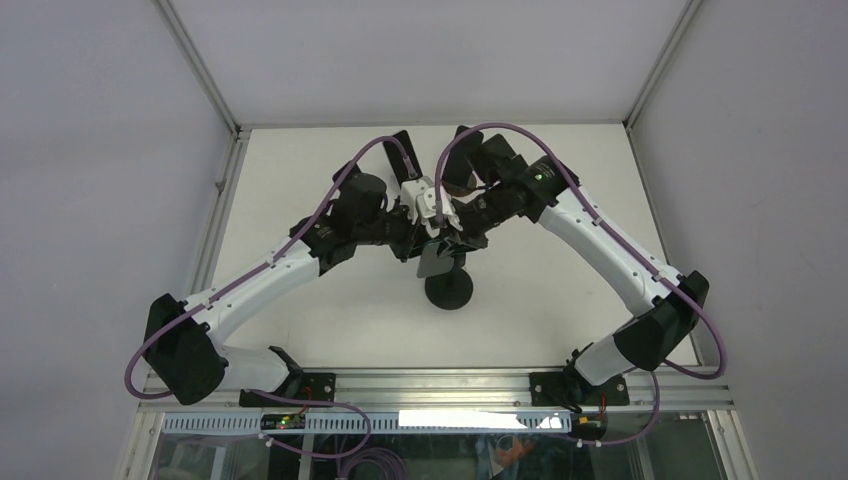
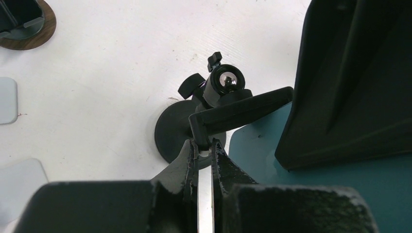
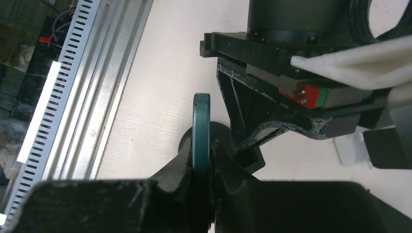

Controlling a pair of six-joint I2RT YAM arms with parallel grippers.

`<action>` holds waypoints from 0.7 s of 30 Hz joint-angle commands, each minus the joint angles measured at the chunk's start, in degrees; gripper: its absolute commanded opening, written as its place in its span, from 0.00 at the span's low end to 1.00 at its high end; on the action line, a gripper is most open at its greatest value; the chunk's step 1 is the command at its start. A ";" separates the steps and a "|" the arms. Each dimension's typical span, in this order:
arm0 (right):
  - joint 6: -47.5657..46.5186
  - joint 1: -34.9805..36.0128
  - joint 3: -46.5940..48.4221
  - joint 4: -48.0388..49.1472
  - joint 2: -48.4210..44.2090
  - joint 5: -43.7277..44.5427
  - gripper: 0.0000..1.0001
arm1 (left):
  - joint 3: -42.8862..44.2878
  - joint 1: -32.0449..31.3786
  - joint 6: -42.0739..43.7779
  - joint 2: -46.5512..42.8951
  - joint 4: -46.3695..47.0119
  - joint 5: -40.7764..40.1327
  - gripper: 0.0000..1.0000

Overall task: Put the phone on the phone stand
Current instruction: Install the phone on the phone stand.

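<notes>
Teal slab-shaped phone (image 3: 201,124) is held edge-on between the fingers of the right gripper (image 3: 203,148), which are clamped against its two faces. It is kept upright above the white table (image 1: 300,180), with its lower part hidden by the fingers. In the left wrist view the phone's flat face is seen at lower right, just beside the cradle bracket (image 2: 243,109) of the black ball-jointed phone stand (image 2: 226,82). Whether phone and bracket touch cannot be told. The cradle is not seen to hold the phone.

The stand's round base (image 1: 449,290) is set on the table mid-way between the two arms. Its shiny ball joint is exposed above the base, with small clamping knobs beside it.

The left gripper (image 2: 204,145) is closed down narrowly on the lower corner of the cradle bracket. A thin pale strip is seen between its fingers; what it is cannot be told.

At far left of the left wrist view a brown round disc (image 2: 29,34) is noted, with a black holder (image 2: 19,17) standing on it; its contents are cut off. Two pale grey flat pieces (image 2: 7,99) lie on the table below it.
</notes>
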 commanded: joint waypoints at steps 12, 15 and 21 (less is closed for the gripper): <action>14.11 -5.85 -5.78 -0.31 -5.91 10.96 0.00 | -3.15 0.06 1.39 -3.23 7.48 -5.31 0.00; 16.01 -7.17 -8.51 1.03 -7.05 11.30 0.00 | -3.81 0.06 0.97 -3.61 8.38 -6.53 0.00; 20.05 -8.36 -12.12 3.08 -8.26 13.54 0.00 | -5.24 0.06 -1.42 -4.05 11.53 -8.12 0.00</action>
